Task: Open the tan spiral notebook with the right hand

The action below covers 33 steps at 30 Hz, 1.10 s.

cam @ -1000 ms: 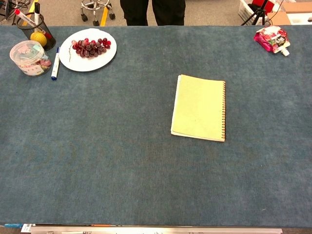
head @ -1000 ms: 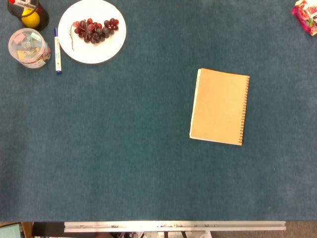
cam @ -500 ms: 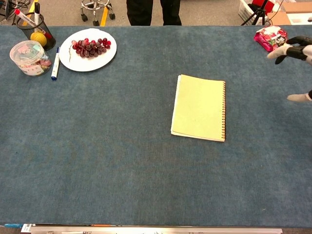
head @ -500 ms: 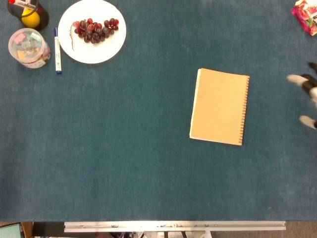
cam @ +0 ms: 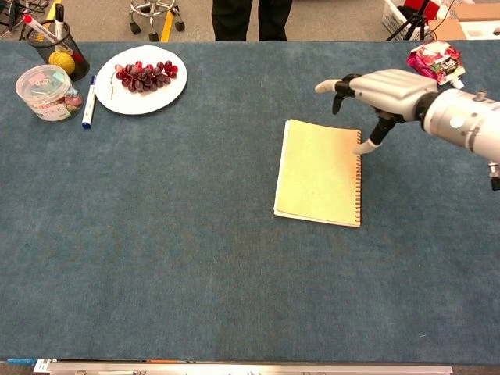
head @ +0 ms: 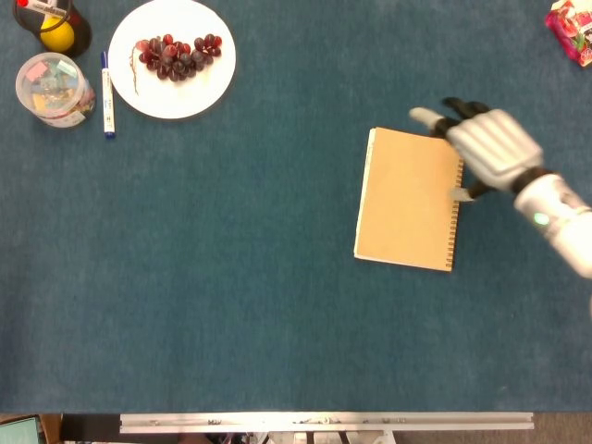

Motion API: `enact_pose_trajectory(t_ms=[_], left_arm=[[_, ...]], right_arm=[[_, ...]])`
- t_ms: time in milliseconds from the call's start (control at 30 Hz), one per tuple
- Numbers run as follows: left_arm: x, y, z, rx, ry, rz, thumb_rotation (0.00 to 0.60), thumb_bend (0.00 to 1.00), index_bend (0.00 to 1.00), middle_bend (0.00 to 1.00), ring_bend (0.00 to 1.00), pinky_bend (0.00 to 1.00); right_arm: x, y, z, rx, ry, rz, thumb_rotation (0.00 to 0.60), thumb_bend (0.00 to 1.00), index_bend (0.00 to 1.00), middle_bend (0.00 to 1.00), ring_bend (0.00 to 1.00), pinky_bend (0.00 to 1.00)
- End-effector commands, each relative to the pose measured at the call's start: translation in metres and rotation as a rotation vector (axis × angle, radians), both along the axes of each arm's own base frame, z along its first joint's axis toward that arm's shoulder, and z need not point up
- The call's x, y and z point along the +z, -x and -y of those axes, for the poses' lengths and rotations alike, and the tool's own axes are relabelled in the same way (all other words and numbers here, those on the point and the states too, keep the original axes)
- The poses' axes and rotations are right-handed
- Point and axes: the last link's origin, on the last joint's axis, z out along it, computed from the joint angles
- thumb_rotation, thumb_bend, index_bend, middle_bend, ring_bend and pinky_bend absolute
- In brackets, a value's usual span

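The tan spiral notebook (head: 410,199) (cam: 319,173) lies closed and flat on the blue table, its wire spine along the right edge. My right hand (head: 486,148) (cam: 379,90) hovers over the notebook's far right corner, palm down, fingers spread and holding nothing. Its thumb points down near the spine; whether it touches the spine I cannot tell. My left hand appears in neither view.
A white plate (head: 196,92) (cam: 156,98) of red grapes sits far left at the back, beside a blue marker (head: 106,94), a clear tub (head: 54,90) of small items and a black pen cup (cam: 55,43). A pink snack packet (head: 572,30) (cam: 434,61) lies at the back right corner.
My right hand has come in from the right edge and moved left, now hanging over the notebook's far right corner. The notebook has not moved.
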Motion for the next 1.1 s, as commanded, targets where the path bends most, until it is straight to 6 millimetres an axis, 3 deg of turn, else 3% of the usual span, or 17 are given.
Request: enact_pose_trajectory(t_ms=[33, 333, 500, 700, 867, 1100], left_arm=[[0.001, 0.001, 0.0, 0.006, -0.003, 0.0, 0.6, 0.41, 0.19, 0.15, 0.12, 0.06], [0.004, 0.007, 0.003, 0.027, -0.013, -0.002, 0.6, 0.41, 0.19, 0.15, 0.12, 0.06], [0.005, 0.009, 0.004, 0.031, -0.013, 0.001, 0.6, 0.41, 0.19, 0.15, 0.12, 0.06], [0.007, 0.01, 0.006, 0.033, -0.02, 0.003, 0.6, 0.41, 0.19, 0.15, 0.12, 0.06], [0.008, 0.011, 0.008, 0.033, -0.024, 0.004, 0.6, 0.41, 0.19, 0.15, 0.12, 0.06], [0.008, 0.013, 0.008, 0.03, -0.022, 0.006, 0.6, 0.41, 0.19, 0.15, 0.12, 0.06]], right_arm=[[-0.026, -0.019, 0.012, 0.004, -0.041, 0.006, 0.6, 0.11, 0.08, 0.32, 0.07, 0.17], [-0.057, -0.045, 0.033, -0.025, -0.092, 0.01, 0.597, 0.11, 0.07, 0.32, 0.07, 0.17], [-0.068, -0.052, 0.042, -0.049, -0.118, 0.003, 0.55, 0.11, 0.06, 0.32, 0.07, 0.16], [-0.078, -0.057, 0.048, -0.058, -0.135, -0.016, 0.542, 0.11, 0.06, 0.32, 0.07, 0.15], [-0.075, -0.05, 0.045, -0.069, -0.158, -0.052, 0.542, 0.11, 0.06, 0.34, 0.07, 0.14], [-0.044, -0.024, 0.02, -0.073, -0.153, -0.077, 0.542, 0.11, 0.06, 0.35, 0.07, 0.13]])
